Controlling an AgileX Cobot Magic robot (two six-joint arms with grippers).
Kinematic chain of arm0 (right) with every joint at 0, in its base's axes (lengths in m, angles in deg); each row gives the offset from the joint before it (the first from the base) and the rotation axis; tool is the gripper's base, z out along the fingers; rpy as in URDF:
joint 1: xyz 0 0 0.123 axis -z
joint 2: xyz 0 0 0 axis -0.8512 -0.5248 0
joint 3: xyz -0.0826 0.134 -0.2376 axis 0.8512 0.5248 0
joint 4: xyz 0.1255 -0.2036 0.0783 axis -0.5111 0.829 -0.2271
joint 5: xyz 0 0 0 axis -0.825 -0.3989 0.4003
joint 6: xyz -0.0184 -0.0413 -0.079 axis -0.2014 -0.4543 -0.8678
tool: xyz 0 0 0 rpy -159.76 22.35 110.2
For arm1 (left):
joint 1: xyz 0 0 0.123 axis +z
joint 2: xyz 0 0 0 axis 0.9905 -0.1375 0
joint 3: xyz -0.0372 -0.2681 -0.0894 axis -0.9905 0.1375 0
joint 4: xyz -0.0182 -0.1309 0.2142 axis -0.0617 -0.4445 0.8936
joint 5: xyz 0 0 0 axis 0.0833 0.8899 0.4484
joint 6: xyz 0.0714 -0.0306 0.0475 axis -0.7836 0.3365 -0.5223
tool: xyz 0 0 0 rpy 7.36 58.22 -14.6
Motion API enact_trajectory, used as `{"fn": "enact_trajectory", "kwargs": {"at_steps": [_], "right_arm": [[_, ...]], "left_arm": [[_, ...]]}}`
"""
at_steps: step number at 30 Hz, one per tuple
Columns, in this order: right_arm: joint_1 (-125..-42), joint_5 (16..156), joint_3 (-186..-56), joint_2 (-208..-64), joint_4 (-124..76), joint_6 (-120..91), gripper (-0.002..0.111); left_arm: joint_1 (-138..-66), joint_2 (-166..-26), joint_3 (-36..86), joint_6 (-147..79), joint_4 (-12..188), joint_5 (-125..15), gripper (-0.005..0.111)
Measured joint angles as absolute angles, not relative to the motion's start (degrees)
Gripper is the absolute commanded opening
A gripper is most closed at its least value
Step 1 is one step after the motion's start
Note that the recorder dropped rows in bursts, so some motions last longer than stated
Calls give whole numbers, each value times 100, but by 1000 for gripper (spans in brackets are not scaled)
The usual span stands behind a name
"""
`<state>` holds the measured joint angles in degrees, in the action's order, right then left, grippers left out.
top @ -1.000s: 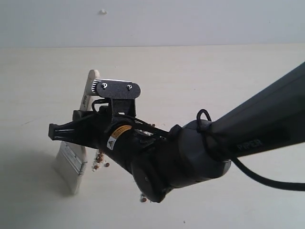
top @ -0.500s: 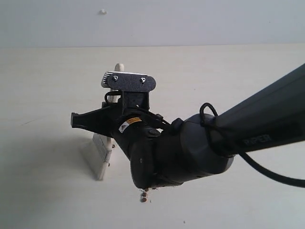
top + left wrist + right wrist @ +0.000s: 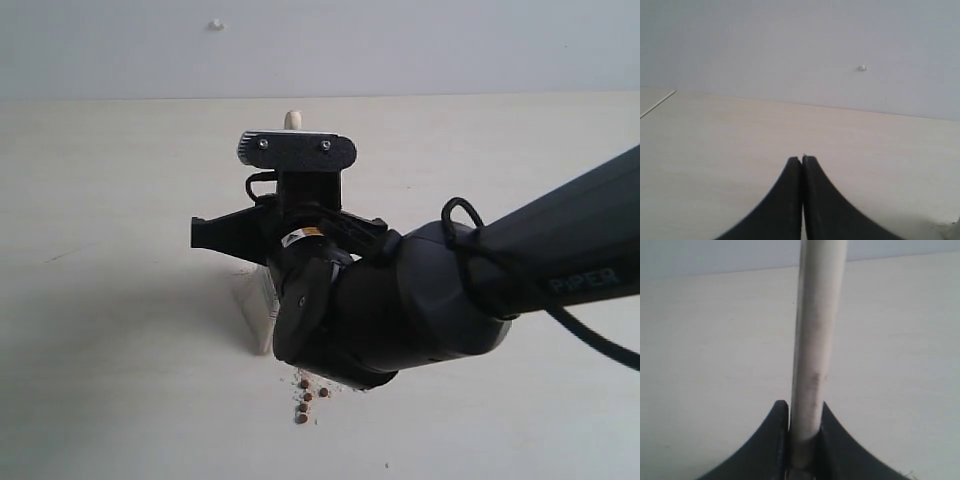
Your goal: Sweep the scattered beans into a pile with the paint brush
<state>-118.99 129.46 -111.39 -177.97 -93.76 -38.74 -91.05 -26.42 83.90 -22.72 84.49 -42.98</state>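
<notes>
Several tiny, round, reddish-brown beans (image 3: 305, 398) lie clustered on the pale matte table (image 3: 100, 200), near the paint brush (image 3: 258, 318), whose whitish bristles meet the surface. The brush's handle is smooth pale wood, rounded at the tip and faintly smudged, and it rises steeply from the bristles. The right gripper (image 3: 805, 412) clamps that handle between curved black fingers. The left gripper (image 3: 801, 161) has its smooth black fingers pressed together tip to tip.

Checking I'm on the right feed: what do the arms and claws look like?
The right arm is a dark grey tube marked PIPER, with a black cable looped along it, a small label near the wrist and a black camera plate with two screws. The right claw and the left claw have black, curved, tapering fingers.
</notes>
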Motion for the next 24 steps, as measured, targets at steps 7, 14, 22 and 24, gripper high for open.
{"fn": "enact_trajectory", "kwargs": {"at_steps": [7,14,22,24], "right_arm": [[-11946,13009,-11139,-17701,-9489,-4038,0],[-12246,13041,-11139,-17466,-8729,-3264,0],[-12260,13512,-11139,-17548,-8298,-2311,0],[-12260,13755,-11139,-17690,-8298,-2012,0]], "left_arm": [[-9105,-2642,8390,-2272,8449,-4298,0],[-9105,-2642,8390,-2272,8449,-4298,0],[-9105,-2642,8390,-2272,8449,-4298,0],[-9105,-2642,8390,-2272,8449,-4298,0]]}}
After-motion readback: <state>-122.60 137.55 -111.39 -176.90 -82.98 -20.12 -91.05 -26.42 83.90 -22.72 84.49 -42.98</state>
